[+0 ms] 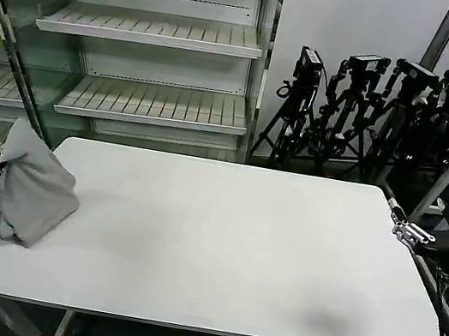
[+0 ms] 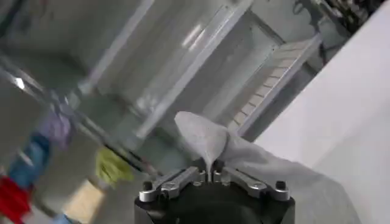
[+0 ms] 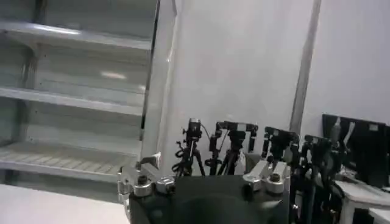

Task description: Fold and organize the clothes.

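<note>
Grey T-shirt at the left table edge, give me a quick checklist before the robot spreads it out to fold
1. Left gripper has hold of the cloth: ok, its fingers are pinched on a fold of the grey T-shirt.
2. Shirt flat and ready to fold: not ok, it hangs bunched from the gripper and slumps on the table's left edge.
3. Room on the tabletop to spread it: ok, the surface beside the shirt is bare.
4. Right gripper free to help: ok, open with nothing in it, at the table's right edge.
5. Collar and sleeves located: cannot tell, the bundle hides them.
</note>
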{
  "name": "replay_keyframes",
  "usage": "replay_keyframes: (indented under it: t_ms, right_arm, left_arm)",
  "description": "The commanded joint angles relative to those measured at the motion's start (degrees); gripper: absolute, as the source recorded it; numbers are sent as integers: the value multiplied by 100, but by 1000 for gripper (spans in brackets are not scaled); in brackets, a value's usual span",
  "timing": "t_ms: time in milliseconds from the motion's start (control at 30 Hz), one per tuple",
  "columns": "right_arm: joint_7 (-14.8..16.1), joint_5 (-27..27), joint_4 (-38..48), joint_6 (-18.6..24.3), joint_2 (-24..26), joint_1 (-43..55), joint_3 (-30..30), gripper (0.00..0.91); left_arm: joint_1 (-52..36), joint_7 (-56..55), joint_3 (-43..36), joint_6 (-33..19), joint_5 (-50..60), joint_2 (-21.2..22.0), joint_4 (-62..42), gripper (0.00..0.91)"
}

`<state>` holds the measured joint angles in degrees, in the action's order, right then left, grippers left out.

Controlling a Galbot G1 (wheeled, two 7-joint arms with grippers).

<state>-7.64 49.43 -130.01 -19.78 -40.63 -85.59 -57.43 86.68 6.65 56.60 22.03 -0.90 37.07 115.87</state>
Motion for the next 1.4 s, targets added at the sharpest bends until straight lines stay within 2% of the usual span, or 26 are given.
replay_keyframes:
  t_ms: [33,233,533,833,1100,1400]
  right_arm:
    - [0,-105,20,2,-144,-142,5,907]
    - [-17,-216,41,-25,-188,-233,5,907]
    - [-58,-253,48,-92,-204,-266,-34,907]
    - [-64,-442,208,-103,-188,-324,156,907]
    - [-127,-595,307,-157,-74,-275,466,907]
    - [-164,-650,364,-212,-110,-318,542,907]
  left_arm:
    - [37,649,-999,-824,2792,963,287,50]
    - [-73,805,-2340,-424,2312,1303,366,50]
    - [-763,603,-3077,362,472,1373,695,50]
    - [-1761,-175,-3843,1102,-1930,1663,505,50]
    - [-2428,-524,-4683,1108,-2597,2207,172,50]
    - [-3051,-807,-5157,1109,-3122,2539,-78,50]
